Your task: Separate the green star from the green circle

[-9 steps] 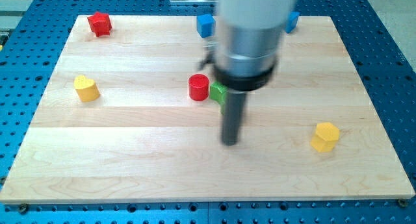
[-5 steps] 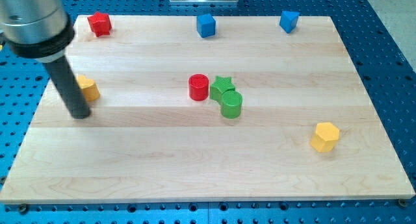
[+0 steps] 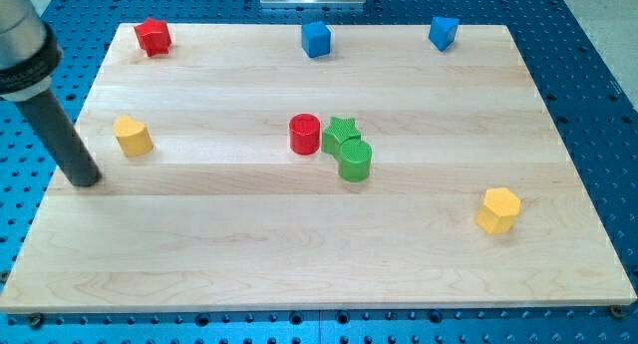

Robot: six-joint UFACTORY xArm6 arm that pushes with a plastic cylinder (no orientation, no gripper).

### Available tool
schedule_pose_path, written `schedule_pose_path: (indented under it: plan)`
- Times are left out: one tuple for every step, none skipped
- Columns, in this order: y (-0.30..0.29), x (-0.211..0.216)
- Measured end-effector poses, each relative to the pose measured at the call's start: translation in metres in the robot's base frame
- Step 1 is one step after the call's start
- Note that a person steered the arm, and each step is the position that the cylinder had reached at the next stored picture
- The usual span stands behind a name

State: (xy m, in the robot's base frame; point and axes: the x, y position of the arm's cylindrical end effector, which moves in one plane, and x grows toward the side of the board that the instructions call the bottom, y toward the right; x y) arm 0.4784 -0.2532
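The green star point(image 3: 340, 134) sits near the board's middle, touching the green circle point(image 3: 355, 161) just below and right of it. A red cylinder point(image 3: 305, 134) stands right beside the star on its left. My tip point(image 3: 86, 178) is at the board's left edge, far left of these blocks, just below and left of a yellow block point(image 3: 132, 137).
A red block point(image 3: 153, 36) is at the top left. A blue cube and a blue triangular block sit along the top edge. A yellow hexagon block point(image 3: 498, 209) is at the lower right. The wooden board point(image 3: 299, 254) lies on a blue perforated table.
My tip has swung from just below the green blocks at the middle far to the left edge of the board. The blocks have not moved.
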Motion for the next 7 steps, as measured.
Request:
schedule_pose_path:
  plan:
    - [0.022, 0.001]
    - [0.055, 0.005]
    - [0.124, 0.006]
    - [0.173, -0.010]
    - [0.223, -0.032]
    - [0.287, -0.056]
    - [0.330, -0.056]
